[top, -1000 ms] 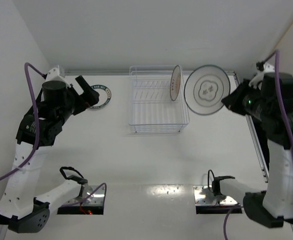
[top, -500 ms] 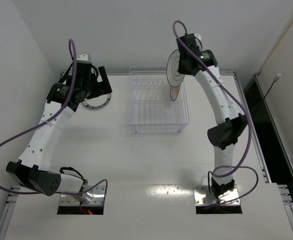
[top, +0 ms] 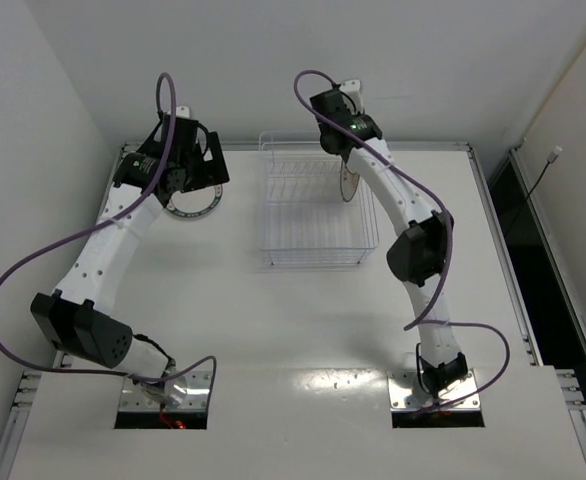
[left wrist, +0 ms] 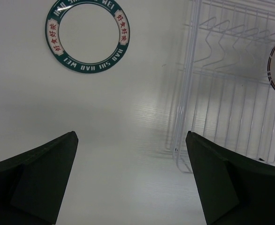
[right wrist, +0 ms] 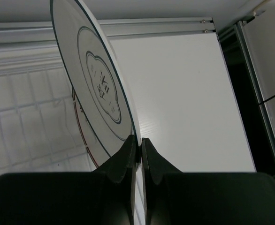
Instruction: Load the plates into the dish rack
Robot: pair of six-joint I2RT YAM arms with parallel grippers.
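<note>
The teal-rimmed plate point(top: 194, 205) lies flat on the table left of the dish rack point(top: 313, 215); it also shows in the left wrist view point(left wrist: 87, 35). My left gripper point(top: 203, 175) hangs over it, open and empty point(left wrist: 133, 183). The orange sunburst plate point(top: 350, 182) stands on edge in the rack's right side. My right gripper point(top: 340, 138) is shut on the rim of the grey-ringed flower plate point(right wrist: 97, 89), holding it on edge just above the rack and beside the orange plate point(right wrist: 82, 139).
The back wall and a metal rail point(top: 423, 146) run just behind the rack. The table's right edge and a dark gap point(right wrist: 250, 84) lie right of the right gripper. Rack wires point(left wrist: 222, 93) sit right of the left gripper.
My right arm has swung the grey-ringed plate from right of the rack to above its far right side, turning it on edge. My left arm has reached farther back, over the teal-rimmed plate.
</note>
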